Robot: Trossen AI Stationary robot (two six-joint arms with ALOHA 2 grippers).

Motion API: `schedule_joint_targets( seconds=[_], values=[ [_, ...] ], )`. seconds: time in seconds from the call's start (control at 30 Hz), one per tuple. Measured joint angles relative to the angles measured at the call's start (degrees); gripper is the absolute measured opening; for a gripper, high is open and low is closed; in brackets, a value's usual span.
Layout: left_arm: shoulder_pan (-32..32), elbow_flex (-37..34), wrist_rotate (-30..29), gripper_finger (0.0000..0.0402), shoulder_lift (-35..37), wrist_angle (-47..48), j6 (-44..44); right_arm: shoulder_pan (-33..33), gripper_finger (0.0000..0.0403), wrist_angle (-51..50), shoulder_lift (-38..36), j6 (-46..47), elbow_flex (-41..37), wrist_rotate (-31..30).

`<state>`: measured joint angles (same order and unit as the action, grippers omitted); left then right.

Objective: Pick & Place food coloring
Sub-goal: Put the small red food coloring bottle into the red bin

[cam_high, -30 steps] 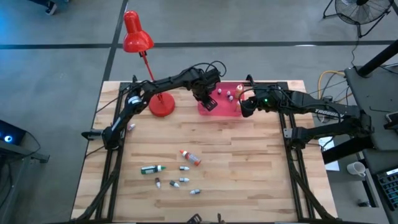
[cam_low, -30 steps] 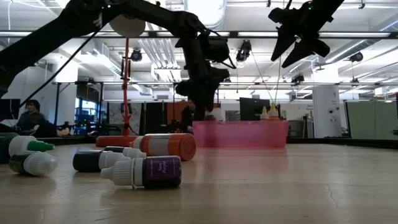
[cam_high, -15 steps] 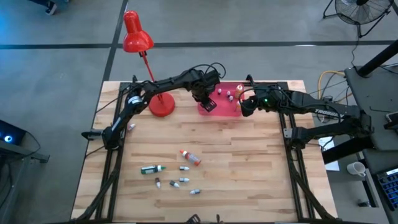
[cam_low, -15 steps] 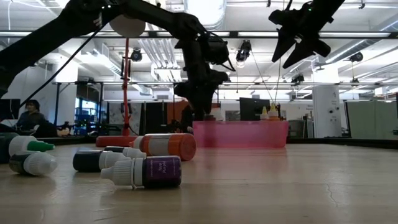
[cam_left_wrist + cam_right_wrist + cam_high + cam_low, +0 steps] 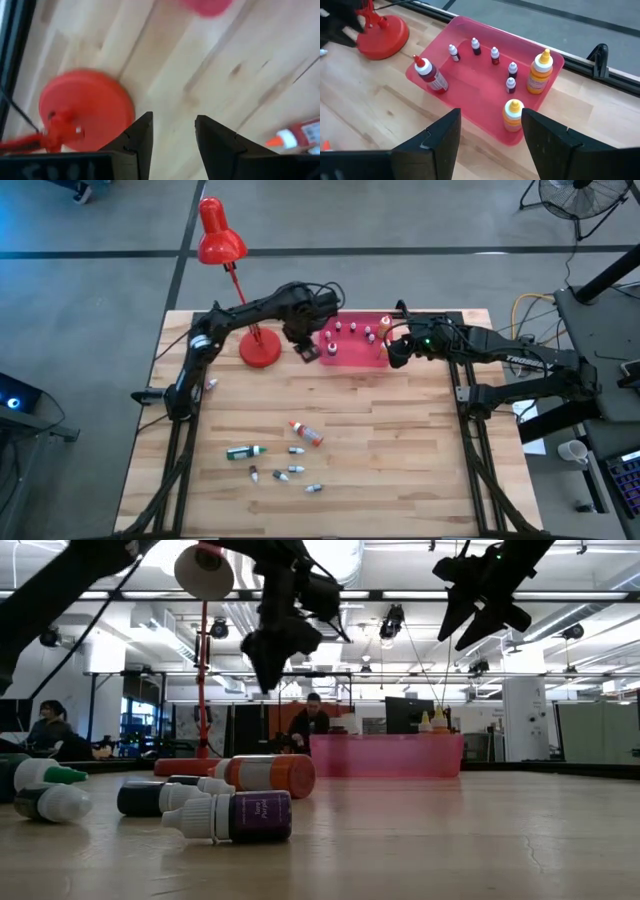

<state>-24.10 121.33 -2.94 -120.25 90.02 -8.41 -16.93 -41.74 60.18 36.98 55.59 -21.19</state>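
Left arm: extended from the table's left edge toward the far middle, its gripper [image 5: 305, 352] raised off the surface, pointing down, fingers [image 5: 137, 142] parted with nothing between them. Right arm: reaching in from the right side along the far edge, wrist held high, its gripper [image 5: 394, 352] angled downward, fingers [image 5: 437, 137] spread wide and empty. The two grippers sit near each other but apart.
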Motion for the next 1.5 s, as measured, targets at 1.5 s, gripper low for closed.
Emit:
schedule_joint_targets(
  seconds=[1.5],
  values=[
    [-7.6,-84.5,-11.3,0.0119,37.2,-29.0,-31.2,-0.8,0.0201,0.8,0.0,-3.9,-1.8,1.6]
  ],
)
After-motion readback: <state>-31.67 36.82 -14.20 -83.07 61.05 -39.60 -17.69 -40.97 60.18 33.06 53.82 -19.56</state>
